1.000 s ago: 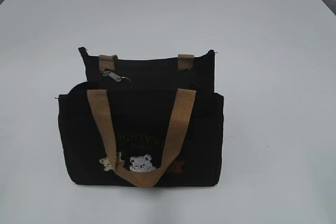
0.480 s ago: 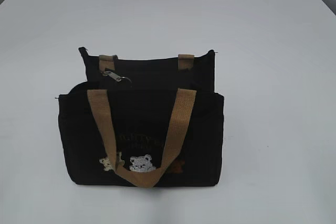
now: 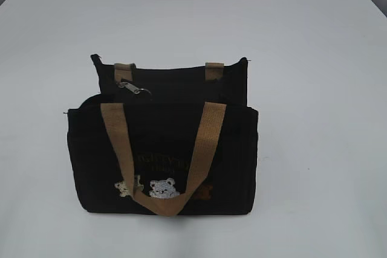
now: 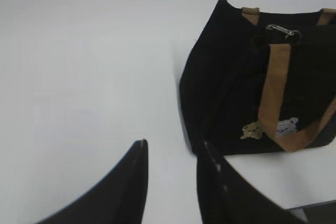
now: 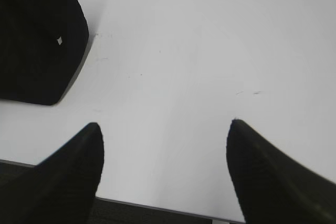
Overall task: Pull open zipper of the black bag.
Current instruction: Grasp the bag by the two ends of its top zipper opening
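White tabletop is carrying the black bag; zipper untouched, both grippers hanging spread, empty.

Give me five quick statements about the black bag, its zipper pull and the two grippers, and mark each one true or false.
1. The black bag stands upright on the white table. True.
2. The left gripper is clamped on the zipper's silver pull tab. False: its jaws stand apart over bare table, short of the bag, holding nothing.
3. The pull tab sits near the bag's left end in the exterior view, beside a tan handle. True.
4. The right gripper is shut. False: its jaws are wide apart above bare table, with only the bag's corner in its view.
5. The front handle stands straight up above the bag. False: it hangs down over the front, looping past the embroidered bears.
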Controlling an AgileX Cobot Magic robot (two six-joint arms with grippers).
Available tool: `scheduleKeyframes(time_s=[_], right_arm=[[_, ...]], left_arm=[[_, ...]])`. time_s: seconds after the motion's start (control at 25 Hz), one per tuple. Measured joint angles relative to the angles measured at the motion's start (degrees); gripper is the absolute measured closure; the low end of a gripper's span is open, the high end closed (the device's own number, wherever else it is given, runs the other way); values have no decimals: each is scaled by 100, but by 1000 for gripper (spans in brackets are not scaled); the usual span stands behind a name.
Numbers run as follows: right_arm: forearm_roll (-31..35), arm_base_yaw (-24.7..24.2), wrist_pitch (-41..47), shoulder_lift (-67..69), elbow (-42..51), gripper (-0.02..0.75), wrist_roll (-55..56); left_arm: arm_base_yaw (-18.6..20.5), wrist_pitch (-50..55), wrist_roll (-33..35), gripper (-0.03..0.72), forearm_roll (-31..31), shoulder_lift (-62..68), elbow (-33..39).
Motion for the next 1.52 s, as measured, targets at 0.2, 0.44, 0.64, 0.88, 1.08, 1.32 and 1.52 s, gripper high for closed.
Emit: scheduleKeyframes(time_s=[0.2, 0.44, 0.64, 0.88, 1.08, 1.32, 1.52], right_arm=[[5, 0, -4, 105, 0, 172, 0], [5, 142, -9, 619, 0, 172, 0], [29, 170, -85, 1250, -44, 172, -31], [567, 170, -1105, 1729, -225, 172, -334], [1759, 170, -1866, 2442, -232, 172, -1371], [2880, 471, -1978, 3739, -704, 180, -2965], [3083, 1026, -1997, 5256, -1538, 241, -3574]], left_arm=[[0, -620, 0, 447, -1204, 1021, -58], [0, -1217, 293, 349, -3126, 3391, -161], [0, -1098, 968, 272, -4008, 5575, -728], [-259, -1069, 1119, 264, -4127, 7088, -1883], [-755, -1074, 1119, 264, -3882, 8137, -2609], [-913, -1072, 1119, 334, -3582, 9106, -3231], [-913, -1204, 1119, 526, -3559, 9453, -3442]])
